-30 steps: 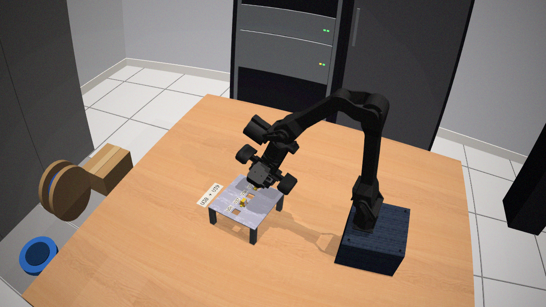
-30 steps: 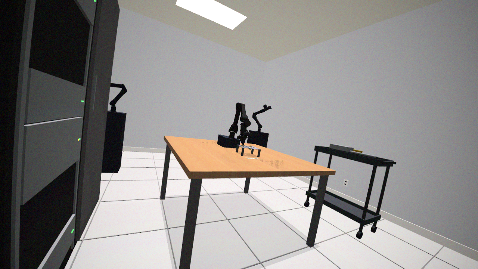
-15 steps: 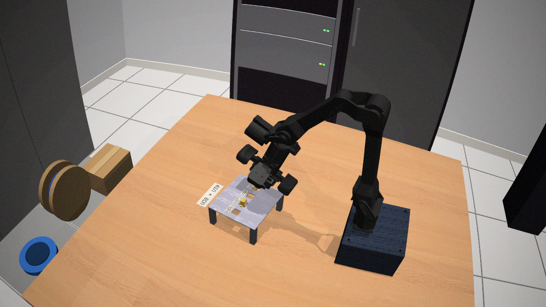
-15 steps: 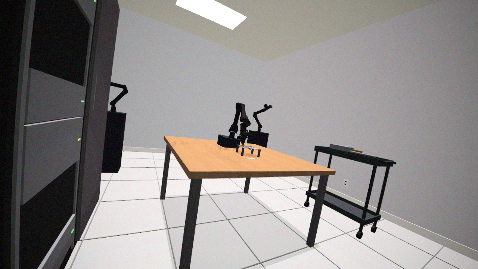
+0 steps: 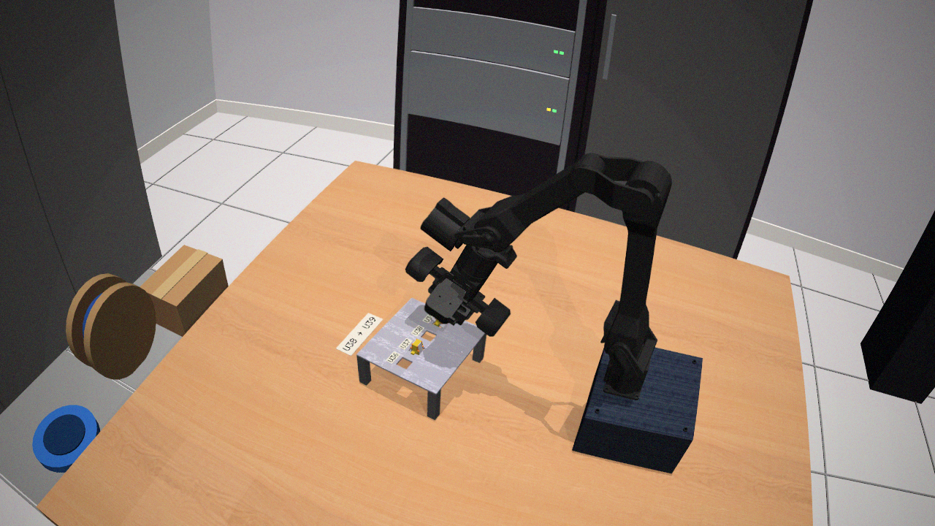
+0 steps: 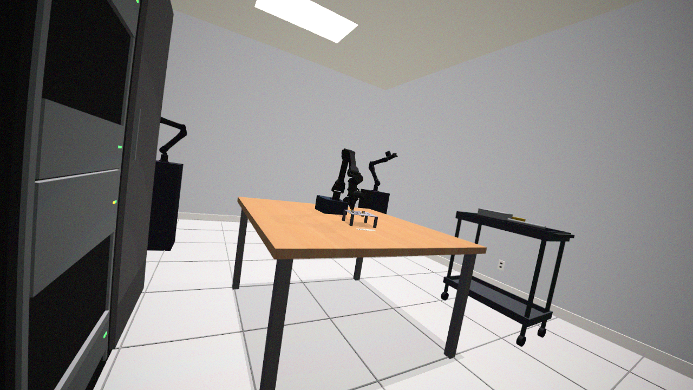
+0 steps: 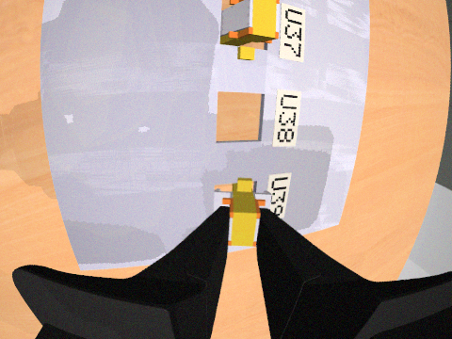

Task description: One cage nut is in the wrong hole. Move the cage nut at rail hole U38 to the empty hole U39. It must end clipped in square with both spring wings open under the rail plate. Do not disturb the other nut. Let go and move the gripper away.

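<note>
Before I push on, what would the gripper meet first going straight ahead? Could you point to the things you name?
Likely the rail plate point(image 5: 451, 356) point(image 7: 132, 188) around hole U39, met by the cage nut point(image 7: 244, 228) between its fingers; depth there is unclear.

Arm arching from right of the top view toward centre, wrist angling down; gripper point(image 5: 439, 321) point(image 6: 352, 210) point(image 7: 243, 217) pointing downward, fingers nearly closed, gripping at lower centre of the wrist view.

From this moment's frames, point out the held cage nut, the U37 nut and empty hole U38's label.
Held cage nut point(image 7: 244, 229): wrist view, yellow body.
U37 nut point(image 5: 416, 345) point(image 7: 265, 20): top and wrist views, yellow body.
U38 label point(image 7: 286, 119): wrist view, card's middle.
</note>
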